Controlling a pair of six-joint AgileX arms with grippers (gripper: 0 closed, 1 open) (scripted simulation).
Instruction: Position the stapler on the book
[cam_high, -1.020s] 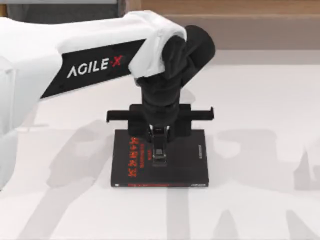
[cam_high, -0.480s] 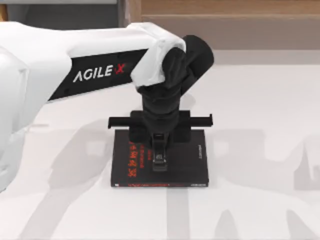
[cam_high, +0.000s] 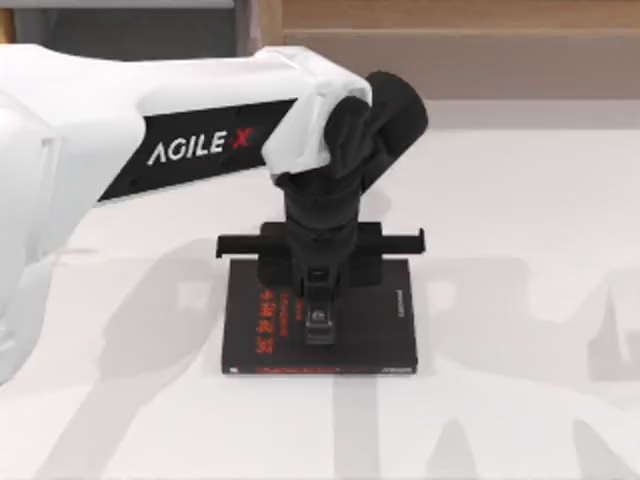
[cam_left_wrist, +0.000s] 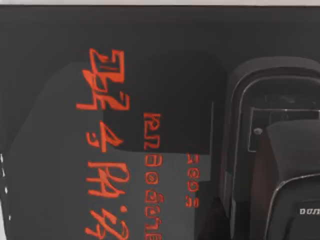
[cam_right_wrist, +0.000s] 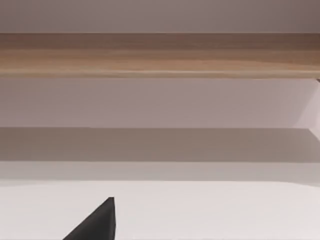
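Note:
The black book (cam_high: 380, 330) with red lettering lies flat on the white table, a little in front of the middle. The small dark stapler (cam_high: 318, 322) rests lengthwise on the middle of its cover. My left gripper (cam_high: 318, 288) hangs straight above the book's far half and is shut on the stapler's far end. In the left wrist view the book cover (cam_left_wrist: 60, 60) and its red characters sit very close, with the stapler (cam_left_wrist: 280, 150) beside them. A black tip of my right gripper (cam_right_wrist: 97, 222) pokes in over bare table.
The white table (cam_high: 520, 300) stretches open to the right of and in front of the book. A wooden ledge (cam_high: 450, 45) runs along the back, and it is also in the right wrist view as the wooden ledge (cam_right_wrist: 160, 55).
The left arm shifted slightly and the stapler moved a little toward the book's near edge with it. Over the last half second almost nothing moved.

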